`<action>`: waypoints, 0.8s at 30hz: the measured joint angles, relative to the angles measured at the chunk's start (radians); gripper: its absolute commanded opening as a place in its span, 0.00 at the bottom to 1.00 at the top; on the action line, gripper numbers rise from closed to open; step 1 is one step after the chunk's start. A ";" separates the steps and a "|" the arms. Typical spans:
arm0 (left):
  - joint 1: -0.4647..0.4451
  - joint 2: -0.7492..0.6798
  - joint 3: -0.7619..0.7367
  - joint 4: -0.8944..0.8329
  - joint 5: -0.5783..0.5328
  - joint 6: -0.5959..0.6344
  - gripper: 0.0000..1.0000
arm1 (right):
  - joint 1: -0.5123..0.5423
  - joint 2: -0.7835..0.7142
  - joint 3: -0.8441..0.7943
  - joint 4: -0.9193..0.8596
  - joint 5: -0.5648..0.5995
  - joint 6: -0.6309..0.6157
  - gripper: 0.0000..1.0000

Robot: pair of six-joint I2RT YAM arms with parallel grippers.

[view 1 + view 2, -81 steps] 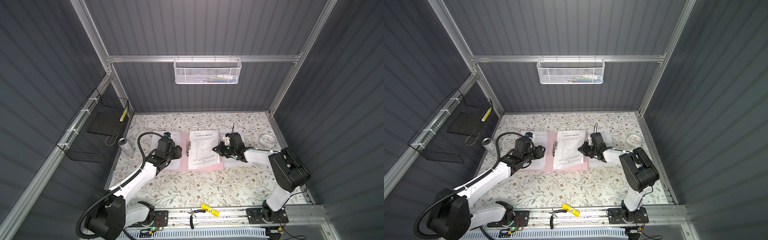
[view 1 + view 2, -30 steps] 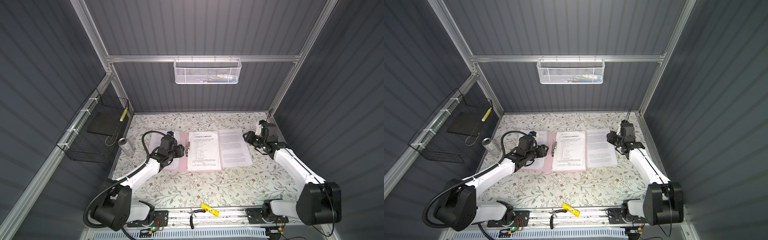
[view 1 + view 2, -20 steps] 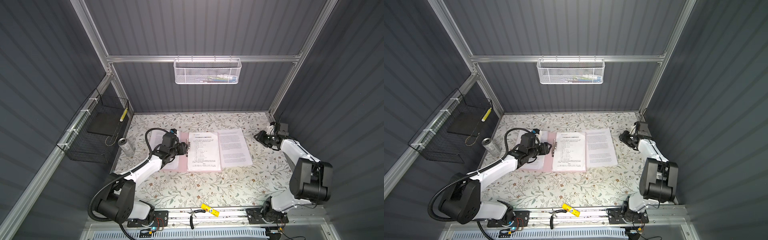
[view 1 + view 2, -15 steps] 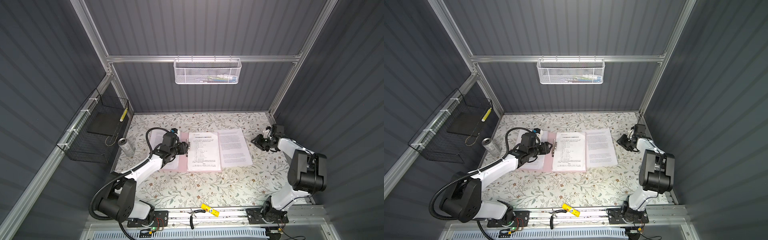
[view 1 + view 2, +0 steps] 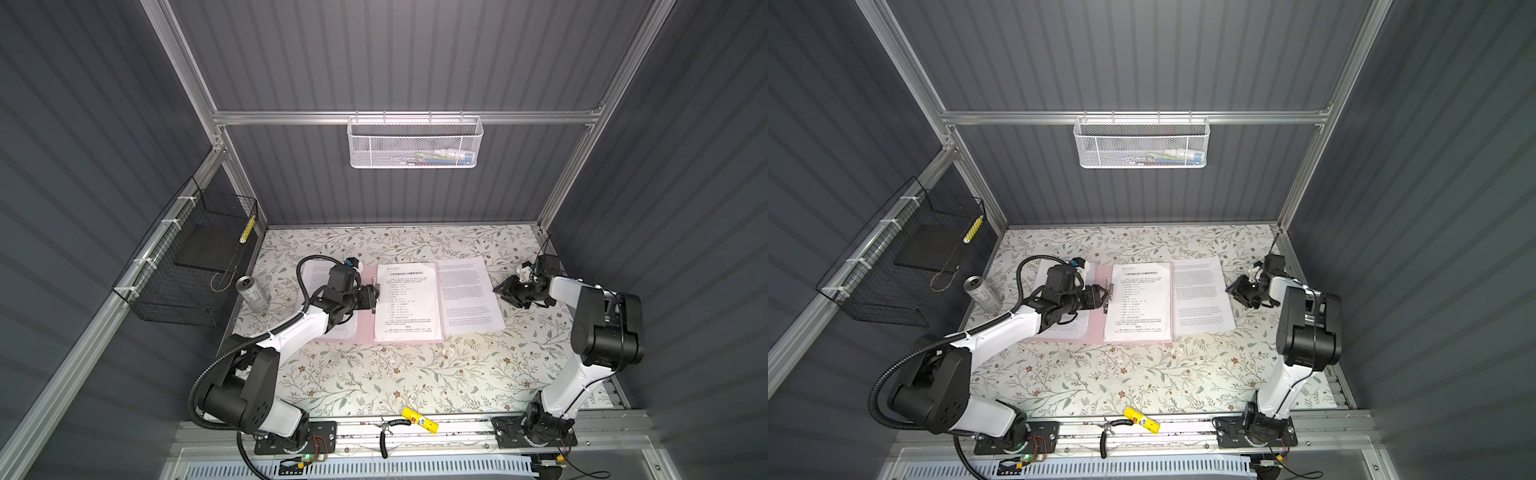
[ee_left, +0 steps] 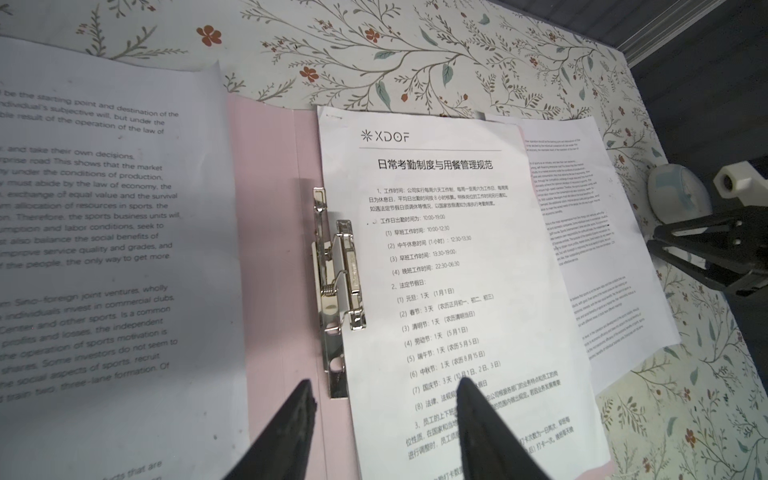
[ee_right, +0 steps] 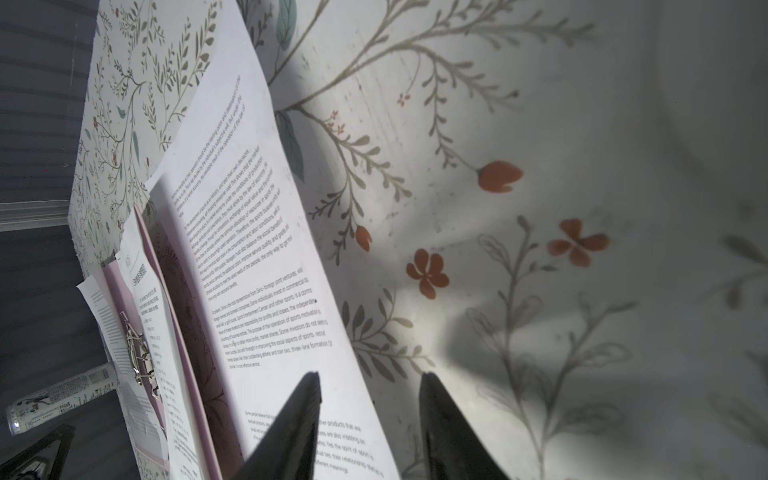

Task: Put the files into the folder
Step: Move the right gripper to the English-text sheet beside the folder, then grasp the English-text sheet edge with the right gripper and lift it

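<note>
"Looking at the right claw (image 5: 505, 293), has it come back?"

"Yes. A second ago it was up near the far right corner. Now it sits low at the right edge of the loose sheet (image 5: 467, 295), jaws apart, nothing between them."

"And the left claw (image 5: 376, 297)?"

"It's closer to the middle than before. It hangs over the metal clip (image 6: 338, 286) at the spine of the open pink folder (image 5: 365, 330), jaws parted, holding nothing."

"The papers?"

"Unmoved this past second. The middle sheet (image 5: 409, 301) lies on the folder's right half and the left sheet (image 5: 316, 278) on its left half. The loose sheet lies on the table just beside the folder's right edge."
</note>
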 measured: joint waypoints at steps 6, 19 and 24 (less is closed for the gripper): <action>0.000 0.004 0.000 0.002 0.007 0.000 0.56 | 0.000 0.024 0.013 0.003 -0.036 -0.005 0.35; 0.000 0.016 0.000 0.036 0.011 -0.001 0.56 | 0.002 0.079 0.043 -0.004 -0.099 0.010 0.24; 0.000 0.019 0.000 0.040 0.012 -0.005 0.56 | 0.002 0.103 0.049 0.011 -0.127 0.020 0.24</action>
